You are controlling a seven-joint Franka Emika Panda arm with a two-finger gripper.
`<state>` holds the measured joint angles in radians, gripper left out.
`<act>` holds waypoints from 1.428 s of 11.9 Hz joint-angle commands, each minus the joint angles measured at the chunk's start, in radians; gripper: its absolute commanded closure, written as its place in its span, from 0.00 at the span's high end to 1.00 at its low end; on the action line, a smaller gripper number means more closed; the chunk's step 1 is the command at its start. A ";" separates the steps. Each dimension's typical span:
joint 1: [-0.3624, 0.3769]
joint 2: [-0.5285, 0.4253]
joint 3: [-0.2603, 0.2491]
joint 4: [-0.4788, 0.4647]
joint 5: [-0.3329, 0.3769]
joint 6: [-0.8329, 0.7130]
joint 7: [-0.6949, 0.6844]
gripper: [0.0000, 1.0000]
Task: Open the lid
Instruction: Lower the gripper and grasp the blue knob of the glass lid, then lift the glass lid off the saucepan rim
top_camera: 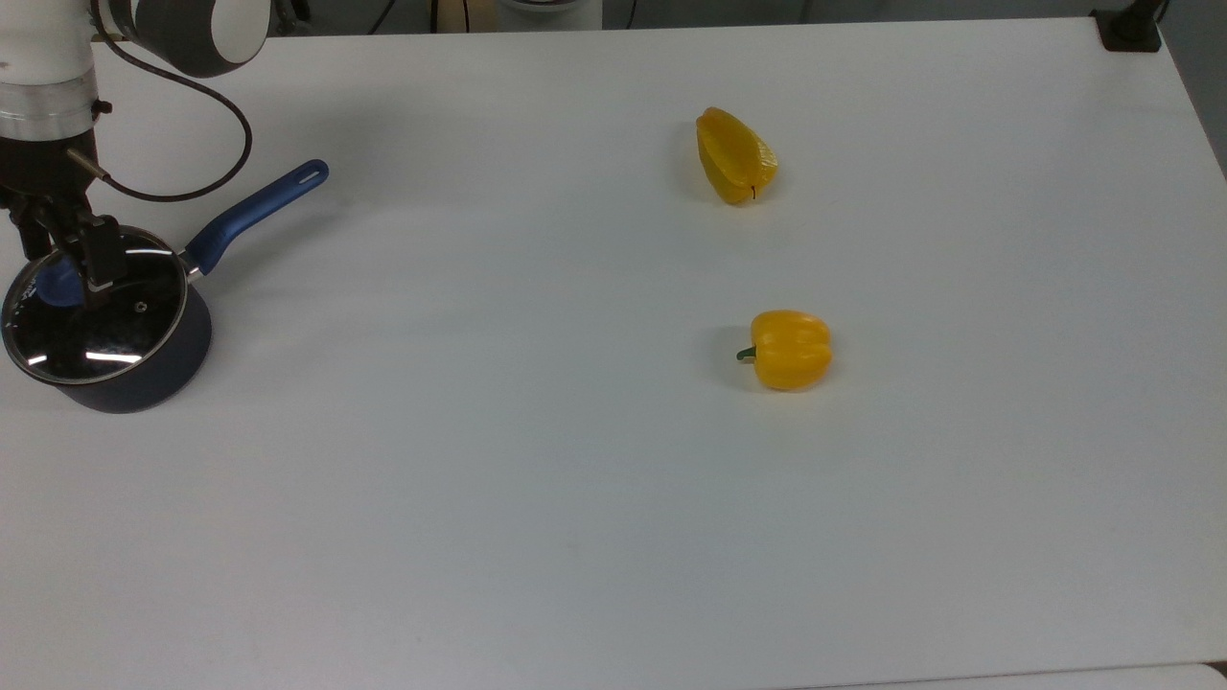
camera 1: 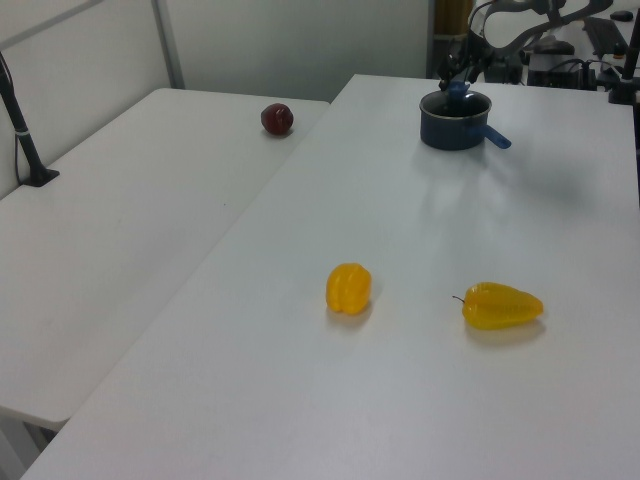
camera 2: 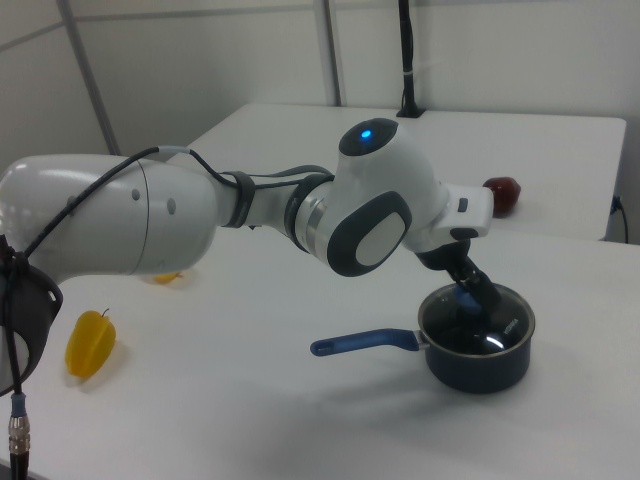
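- Top view: the lid (top_camera: 96, 307) sits closed on the dark blue saucepan (top_camera: 144, 379) at the frame's left edge, on the white tabletop (top_camera: 575, 479). The end effector (top_camera: 69, 273) stands over the blue knob (top_camera: 57, 285), one finger on each side of it; whether they press the knob cannot be told. The long pan handle (top_camera: 259, 208) points to the upper right. Two yellow peppers, one (top_camera: 734, 156) above the other (top_camera: 789, 349), lie right of centre, well apart from the pan.
- Left view: saucepan (camera 1: 455, 120) at upper right, end effector (camera 1: 455, 75) above its knob; a dark red fruit (camera 1: 277, 119) lies on the adjoining tabletop.
- Right view: the white arm (camera 2: 250, 215) reaches down to the lid (camera 2: 480, 325) at lower right.
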<state>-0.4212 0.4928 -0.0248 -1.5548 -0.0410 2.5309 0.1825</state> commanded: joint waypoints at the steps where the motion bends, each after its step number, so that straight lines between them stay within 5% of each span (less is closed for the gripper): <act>1: 0.013 -0.010 -0.007 -0.030 -0.002 0.042 0.012 0.67; 7: 0.016 -0.022 -0.007 -0.031 -0.002 0.031 0.014 0.32; 13: 0.022 -0.126 -0.001 -0.031 0.001 -0.061 0.014 0.31; 17: 0.191 -0.143 0.002 -0.082 0.000 -0.064 0.052 0.31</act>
<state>-0.3533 0.3929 -0.0152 -1.5649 -0.0414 2.4769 0.1830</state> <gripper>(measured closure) 0.383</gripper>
